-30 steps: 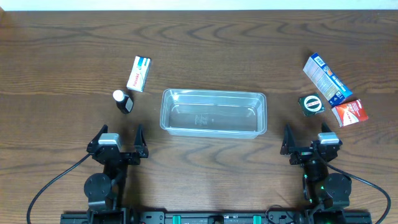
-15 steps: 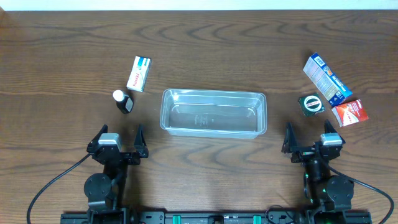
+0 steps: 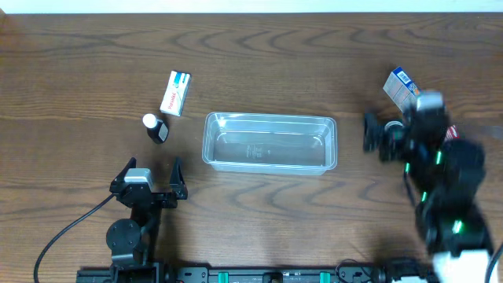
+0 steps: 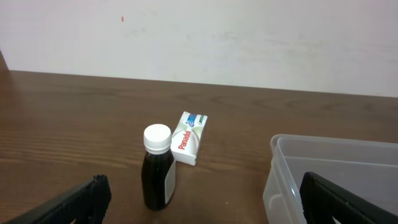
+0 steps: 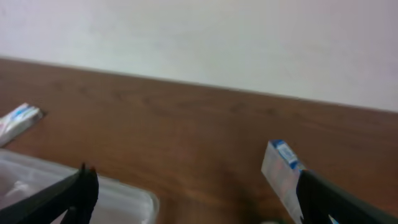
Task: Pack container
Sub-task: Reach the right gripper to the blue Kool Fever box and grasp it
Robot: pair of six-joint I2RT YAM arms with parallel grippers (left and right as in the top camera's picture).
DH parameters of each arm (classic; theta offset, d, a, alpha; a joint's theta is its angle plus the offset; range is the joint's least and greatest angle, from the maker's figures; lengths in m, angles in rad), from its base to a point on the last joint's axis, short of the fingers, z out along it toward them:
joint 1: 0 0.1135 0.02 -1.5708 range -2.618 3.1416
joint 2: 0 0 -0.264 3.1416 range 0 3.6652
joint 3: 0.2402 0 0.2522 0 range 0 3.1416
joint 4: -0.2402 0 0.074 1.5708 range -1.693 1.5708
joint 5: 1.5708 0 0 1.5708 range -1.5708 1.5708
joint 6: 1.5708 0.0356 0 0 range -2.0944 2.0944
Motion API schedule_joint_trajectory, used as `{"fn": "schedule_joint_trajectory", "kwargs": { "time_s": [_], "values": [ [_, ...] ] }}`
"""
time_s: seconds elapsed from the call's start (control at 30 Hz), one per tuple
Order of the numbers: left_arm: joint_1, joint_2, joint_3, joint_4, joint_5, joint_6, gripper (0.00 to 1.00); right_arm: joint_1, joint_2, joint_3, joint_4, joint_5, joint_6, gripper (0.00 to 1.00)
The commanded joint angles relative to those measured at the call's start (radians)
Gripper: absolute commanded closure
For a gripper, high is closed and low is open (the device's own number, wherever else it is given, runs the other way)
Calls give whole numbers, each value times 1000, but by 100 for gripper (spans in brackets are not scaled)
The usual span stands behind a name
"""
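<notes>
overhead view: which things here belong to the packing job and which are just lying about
Job: container; probably to be packed: Panadol box, dark bottle, blue box (partly hidden).
Lying about: nothing obvious; otherwise only a red-and-white box and a small dark-green pack (both partly hidden), the table and the left arm's cable.

A dark bottle [image 4: 157, 168] with a white cap stands ahead of the left claw [image 4: 202, 210], a white Panadol box [image 4: 189, 138] just beyond. A blue-and-white box [image 5: 283, 171] sits ahead-right of the right claw [image 5: 202, 205].
</notes>
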Motion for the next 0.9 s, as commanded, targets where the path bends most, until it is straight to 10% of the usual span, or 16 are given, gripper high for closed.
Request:
{"fn": "schedule_joint_trajectory", "kwargs": {
  "time_s": [0.0, 0.33, 0.87],
  "values": [
    [5, -6, -18, -33, 18, -1, 2, 2, 187, 246, -103, -46, -94, 1],
    [5, -6, -18, -33, 18, -1, 2, -107, 628, 760, -512, 56, -177, 1],
    [5, -6, -18, -33, 18, -1, 2, -381, 933, 788, -455, -222, -153, 3]
  ]
}}
